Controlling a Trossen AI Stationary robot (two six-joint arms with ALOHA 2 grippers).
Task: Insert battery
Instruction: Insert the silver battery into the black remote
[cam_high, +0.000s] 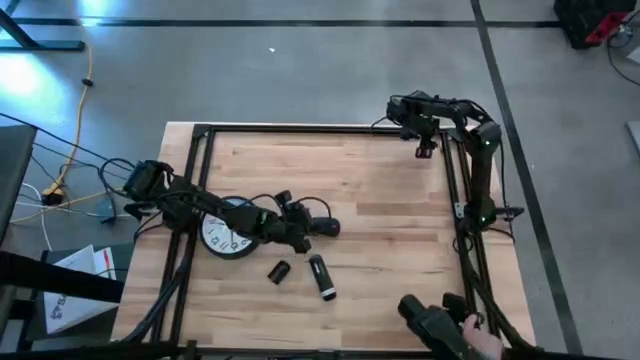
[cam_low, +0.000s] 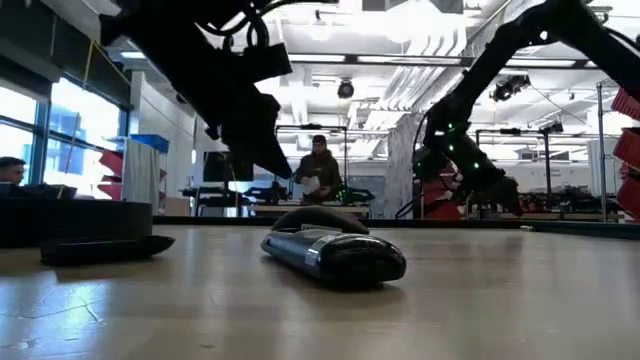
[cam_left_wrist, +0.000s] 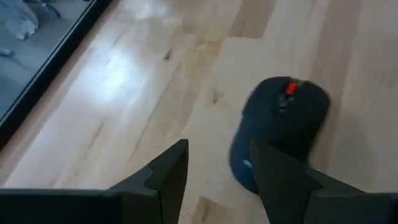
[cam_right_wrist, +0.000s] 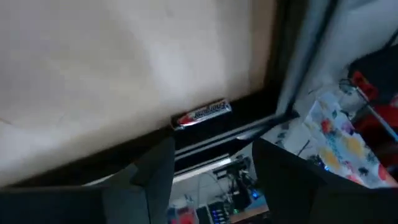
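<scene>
two grippers, both with fingers spread and empty: the left gripper (cam_left_wrist: 217, 180) hovers beside the mouse (cam_left_wrist: 280, 127); the right gripper (cam_right_wrist: 211, 180) hangs near a battery (cam_right_wrist: 202, 114) at the table's (cam_high: 380, 200) far right edge.

on the small silver cylindrical battery with a red end (cam_right_wrist: 201, 115), lying at the wooden table's edge against the black frame rail in the right wrist view: dark printed lettering along the silver body, too blurred to read for certain. on the round white wall clock face (cam_high: 226, 237) under the left arm in the high view: a ring of dark hour marks or numerals, too small to make out singly. on the white paper sheet with red print (cam_high: 77, 280) beside the table's left edge: marks only, not legible. nothing else readable on the dark computer mouse (cam_left_wrist: 281, 127) or anywhere in the low view.
</scene>
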